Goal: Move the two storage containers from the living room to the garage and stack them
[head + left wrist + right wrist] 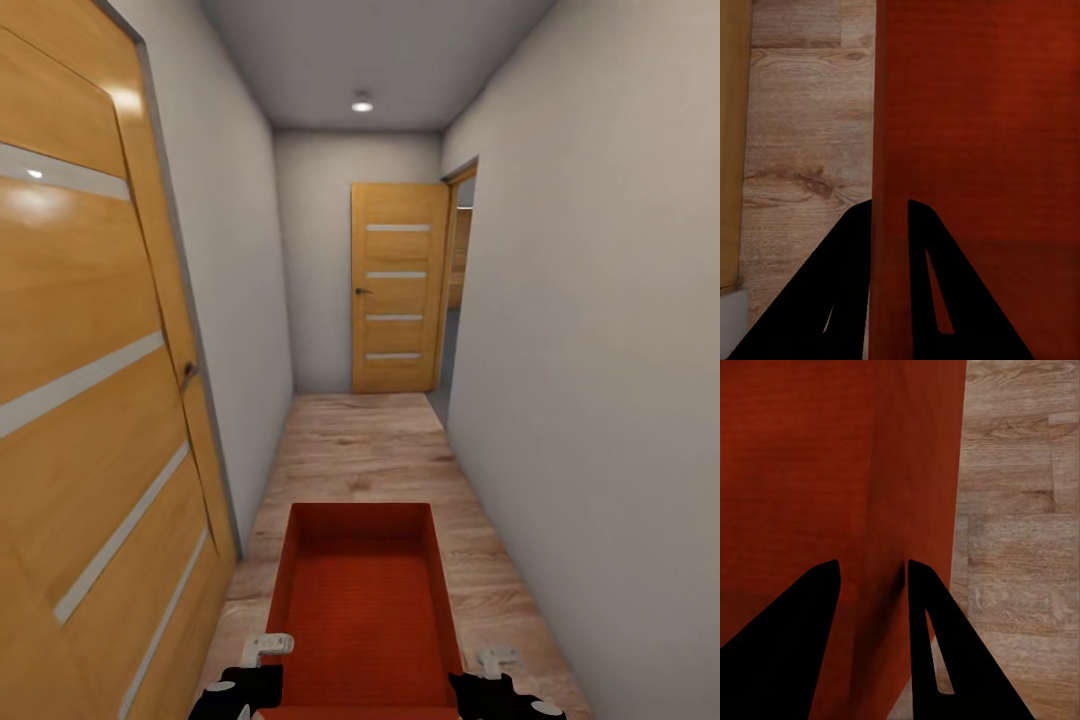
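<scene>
I carry one bin (365, 600) low in front of me — left jaws (889, 225) clenched on its left wall, right jaws (870, 581) on its right wall. Its long axis points down the hallway toward the far door (398, 288).

Storage containers: one, an orange-red open bin (365, 610).
Tools: two, the left tool (889, 214) and the right tool (870, 574), one at each long wall of the bin.
Fingers per tool: two, black, one on either face of the wall.
Wooden doors: two, a near door (90, 400) on the left and a far door (398, 300) at the corridor's end.
Pale horizontal strips on the far door: four.
Ceiling lights: one (362, 103).
Open doorways: one (455, 300), beside the far door.
</scene>
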Robot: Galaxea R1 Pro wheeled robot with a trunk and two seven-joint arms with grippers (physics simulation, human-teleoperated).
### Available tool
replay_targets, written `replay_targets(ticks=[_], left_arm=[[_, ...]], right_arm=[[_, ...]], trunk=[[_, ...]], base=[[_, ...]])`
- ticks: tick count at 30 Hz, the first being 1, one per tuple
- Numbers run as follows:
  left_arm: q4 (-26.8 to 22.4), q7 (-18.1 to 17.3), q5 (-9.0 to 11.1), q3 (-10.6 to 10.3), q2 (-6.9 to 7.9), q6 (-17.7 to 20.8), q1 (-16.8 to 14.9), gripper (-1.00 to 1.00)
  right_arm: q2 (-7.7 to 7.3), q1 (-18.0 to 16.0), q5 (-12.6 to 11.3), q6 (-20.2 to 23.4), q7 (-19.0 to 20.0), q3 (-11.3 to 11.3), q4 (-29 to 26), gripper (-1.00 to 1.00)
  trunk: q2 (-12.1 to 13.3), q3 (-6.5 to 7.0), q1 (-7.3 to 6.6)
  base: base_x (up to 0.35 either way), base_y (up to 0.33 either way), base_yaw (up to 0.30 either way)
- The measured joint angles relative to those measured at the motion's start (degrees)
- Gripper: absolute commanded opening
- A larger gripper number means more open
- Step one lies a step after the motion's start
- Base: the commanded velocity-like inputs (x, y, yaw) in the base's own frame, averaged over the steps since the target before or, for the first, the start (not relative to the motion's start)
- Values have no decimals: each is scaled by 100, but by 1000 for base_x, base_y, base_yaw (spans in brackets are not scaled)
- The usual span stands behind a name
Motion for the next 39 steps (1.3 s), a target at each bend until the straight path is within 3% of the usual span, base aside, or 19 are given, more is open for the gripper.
replay_targets(ticks=[39], left_arm=[[1,4,2,-2,-2,0,0,-100]], right_arm=[[-2,0,1,0,1,0,0,-100]], trunk=[[0,0,0]], base=[[326,0,0]])
